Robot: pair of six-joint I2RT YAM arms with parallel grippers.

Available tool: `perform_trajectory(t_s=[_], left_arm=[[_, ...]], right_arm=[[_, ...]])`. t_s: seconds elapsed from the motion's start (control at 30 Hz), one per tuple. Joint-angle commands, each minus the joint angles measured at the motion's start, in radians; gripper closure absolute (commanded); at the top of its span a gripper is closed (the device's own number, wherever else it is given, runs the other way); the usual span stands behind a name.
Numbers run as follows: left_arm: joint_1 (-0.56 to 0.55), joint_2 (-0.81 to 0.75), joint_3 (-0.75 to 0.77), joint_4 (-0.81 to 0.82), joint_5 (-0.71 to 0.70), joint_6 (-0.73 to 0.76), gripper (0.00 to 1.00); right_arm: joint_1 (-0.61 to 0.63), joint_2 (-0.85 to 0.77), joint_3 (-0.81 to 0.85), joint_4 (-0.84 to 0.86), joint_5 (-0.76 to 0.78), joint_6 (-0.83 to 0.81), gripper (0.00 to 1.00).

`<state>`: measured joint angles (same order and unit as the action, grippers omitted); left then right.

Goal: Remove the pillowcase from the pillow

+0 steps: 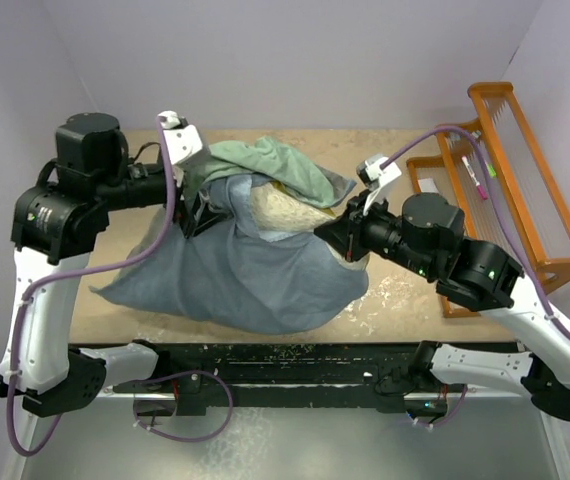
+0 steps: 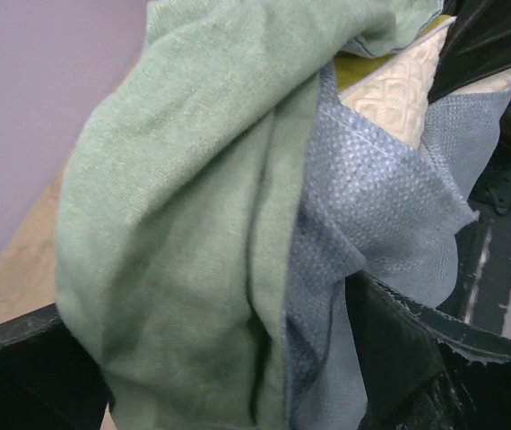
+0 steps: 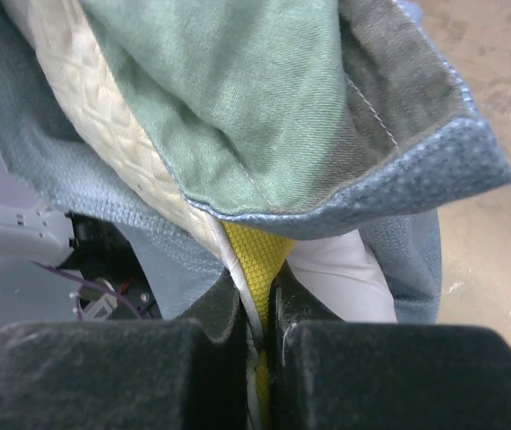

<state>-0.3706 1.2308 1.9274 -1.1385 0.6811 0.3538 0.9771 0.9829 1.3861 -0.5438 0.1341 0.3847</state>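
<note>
The pillowcase (image 1: 235, 270) lies bunched at the table's middle, mostly slate blue-grey inside showing, with a sage green part at the back. The cream quilted pillow (image 1: 285, 208) shows through its opening. My left gripper (image 1: 203, 208) is open around a thick bunch of the pillowcase at the left. In the left wrist view, green and blue-grey pillowcase cloth (image 2: 193, 224) fills the left gripper (image 2: 238, 376), with the pillow (image 2: 399, 90) beyond. My right gripper (image 1: 337, 236) is shut on the pillow's right end. In the right wrist view the right gripper (image 3: 260, 305) pinches the pillow's yellow edge (image 3: 255, 255) under the pillowcase hem (image 3: 238, 98).
An orange wooden rack (image 1: 510, 170) stands at the right edge of the table (image 1: 405, 290), with pens (image 1: 470, 175) in it. Lilac walls close in the back and both sides. A black rail runs along the near edge.
</note>
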Motion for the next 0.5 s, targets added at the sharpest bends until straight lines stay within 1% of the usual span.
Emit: perform_trajectory(t_s=[0.0, 0.13, 0.2, 0.3, 0.37, 0.47], left_arm=[[0.001, 0.001, 0.163, 0.098, -0.051, 0.011, 0.01], [0.001, 0.048, 0.346, 0.081, -0.035, -0.005, 0.01], [0.000, 0.062, 0.393, 0.081, -0.006, -0.028, 0.01], [-0.001, 0.057, 0.379, 0.138, 0.008, -0.075, 0.01], [0.001, 0.058, 0.372, 0.173, -0.026, -0.089, 0.01], [0.000, 0.043, 0.350, 0.229, -0.097, -0.081, 0.01]], right_arm=[[0.005, 0.049, 0.209, 0.050, 0.098, -0.028, 1.00], [0.014, 0.126, 0.356, 0.025, 0.135, -0.071, 1.00], [0.036, 0.162, 0.406, 0.022, 0.157, -0.094, 1.00], [0.112, 0.232, 0.454, 0.010, 0.223, -0.125, 1.00], [0.174, 0.289, 0.471, 0.000, 0.285, -0.144, 1.00], [0.218, 0.369, 0.514, -0.045, 0.374, -0.145, 1.00]])
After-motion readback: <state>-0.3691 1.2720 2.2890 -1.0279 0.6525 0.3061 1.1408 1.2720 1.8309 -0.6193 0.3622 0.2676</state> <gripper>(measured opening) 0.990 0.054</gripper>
